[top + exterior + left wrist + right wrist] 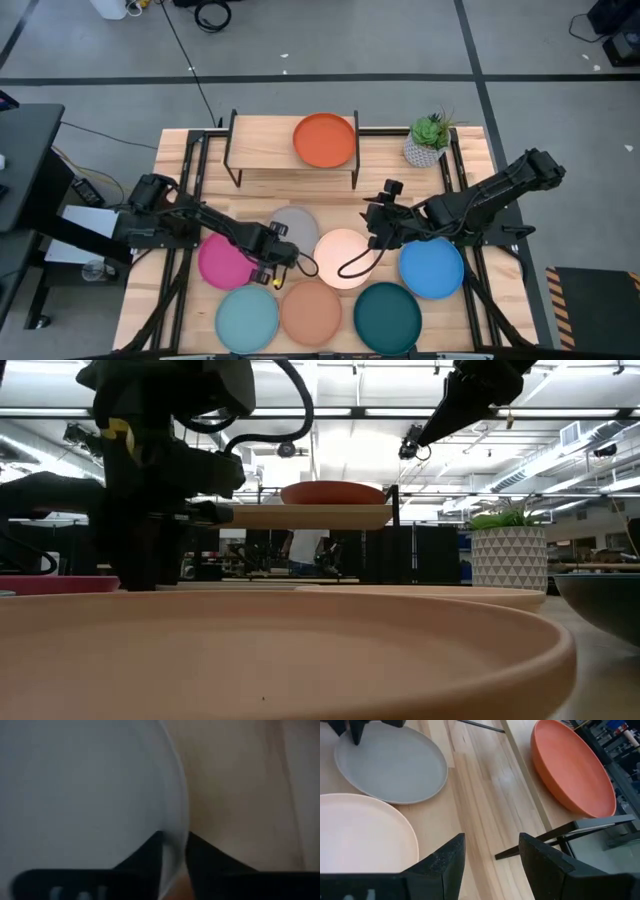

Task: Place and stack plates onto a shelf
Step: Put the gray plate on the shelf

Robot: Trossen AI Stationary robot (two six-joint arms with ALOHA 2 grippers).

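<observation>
Left pincer (174,851) straddles grey plate (75,790) rim | seemingly pinched; overhead hides it.

2 dark jointed arms, looping black cables, yellow marking near left pincer (276,252).

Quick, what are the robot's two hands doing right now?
Left end effector: closed on the pale grey plate rim.
Right end effector: open, holding nothing.

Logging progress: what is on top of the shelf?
One orange plate lies on the shelf, at its right half. Nothing is stacked on it; the spot under the plate is hidden.
</observation>
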